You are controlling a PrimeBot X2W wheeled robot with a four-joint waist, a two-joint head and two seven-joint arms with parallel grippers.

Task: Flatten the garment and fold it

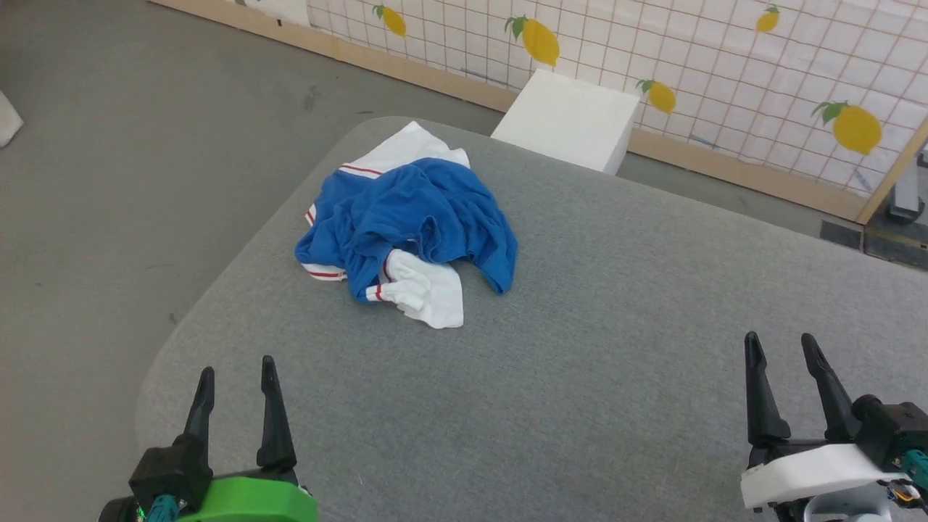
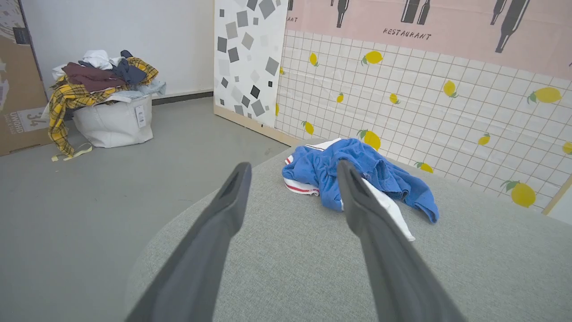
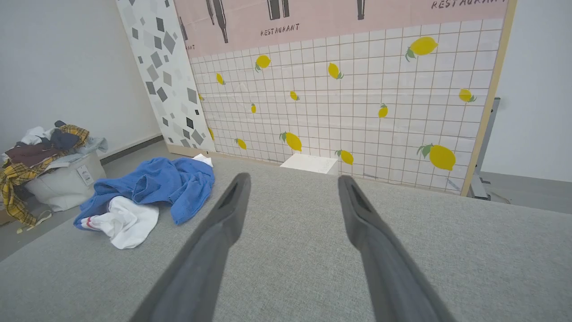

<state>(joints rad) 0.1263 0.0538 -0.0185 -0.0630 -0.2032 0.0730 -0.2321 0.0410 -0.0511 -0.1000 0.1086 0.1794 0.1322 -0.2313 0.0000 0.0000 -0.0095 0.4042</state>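
The garment (image 1: 413,221) is a crumpled royal-blue heap with white sleeves and thin red stripes, lying near the far left corner of the grey table (image 1: 580,348). The same garment (image 2: 357,176) sits just beyond my left fingers in the left wrist view, and the garment (image 3: 149,192) lies off to the left in the right wrist view. My left gripper (image 1: 235,370) stands open over the table's near left edge, well short of the heap. Far over at the near right, my right gripper (image 1: 783,346) is open too, with nothing between its fingers.
A white box (image 1: 569,119) stands on the floor behind the table, against a tiled lemon-print panel (image 1: 725,65). A white bag piled with clothes (image 2: 105,103) sits on the grey floor to the left. A metal stand (image 3: 485,152) is beyond the panel's right edge.
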